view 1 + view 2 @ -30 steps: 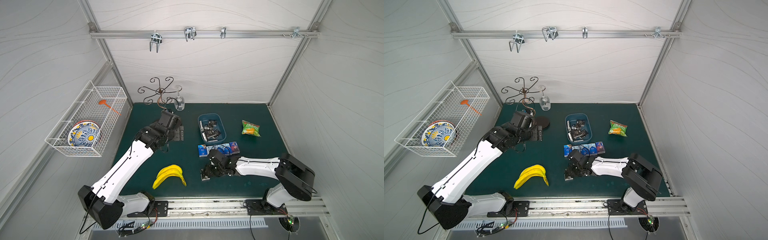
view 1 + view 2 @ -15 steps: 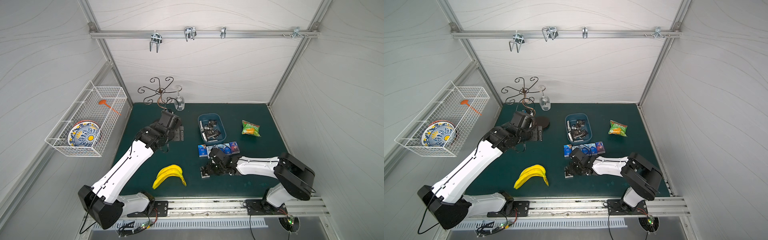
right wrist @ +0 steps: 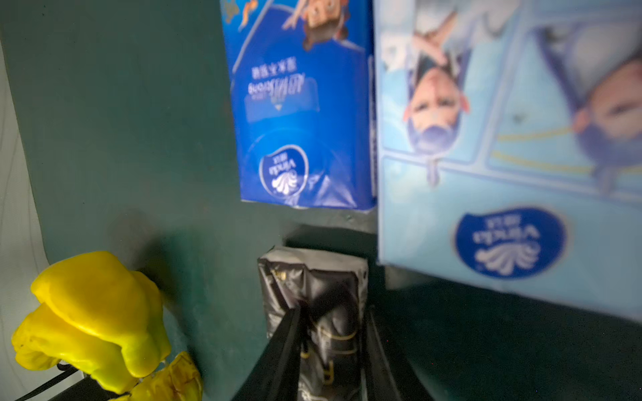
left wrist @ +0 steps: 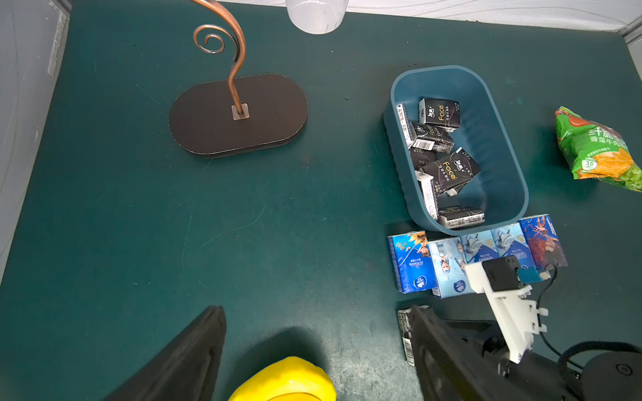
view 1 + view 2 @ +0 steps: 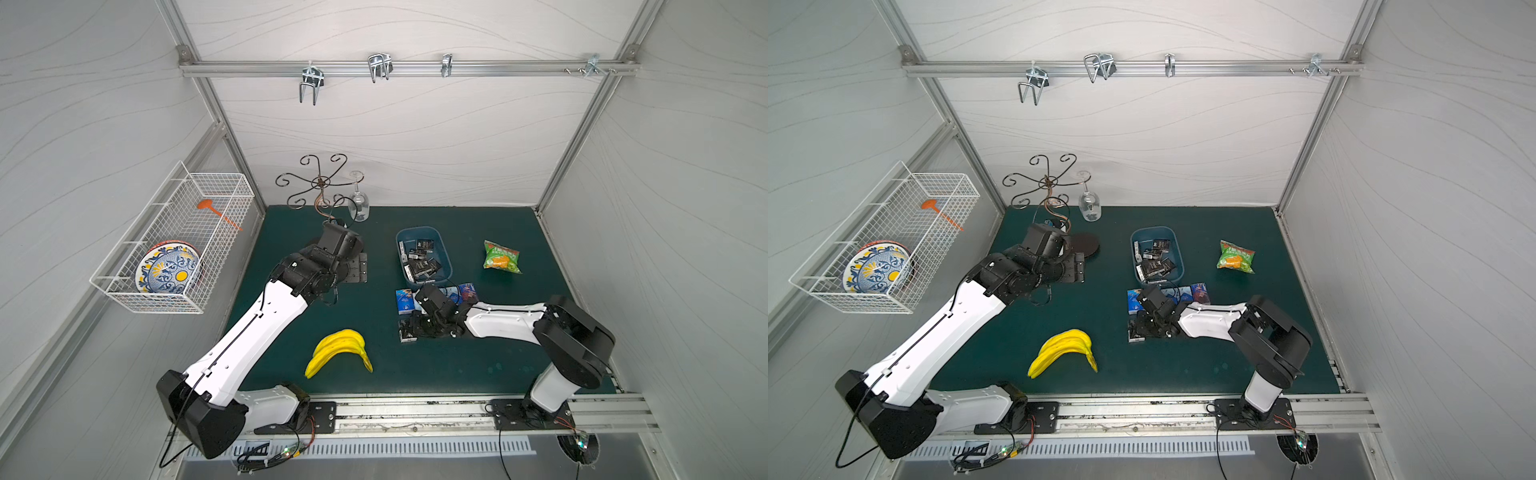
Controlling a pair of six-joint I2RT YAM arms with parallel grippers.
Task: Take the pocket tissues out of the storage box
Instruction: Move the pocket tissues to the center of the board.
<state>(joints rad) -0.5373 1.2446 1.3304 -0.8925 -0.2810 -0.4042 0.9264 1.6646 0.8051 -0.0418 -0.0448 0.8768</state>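
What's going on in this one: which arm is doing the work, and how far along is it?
The right hand is down at the mat, closed on a black packet. This is on the robot's side of the row of blue packets laid out beside the storage box. Several black packets are still inside the box, so the job is only partway done. The left hand hangs open and empty near the glass stand, touching nothing.

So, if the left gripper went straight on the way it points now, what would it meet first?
Probably the bare green mat between the stand base and the storage box. The left gripper is open and empty; depth is unclear.
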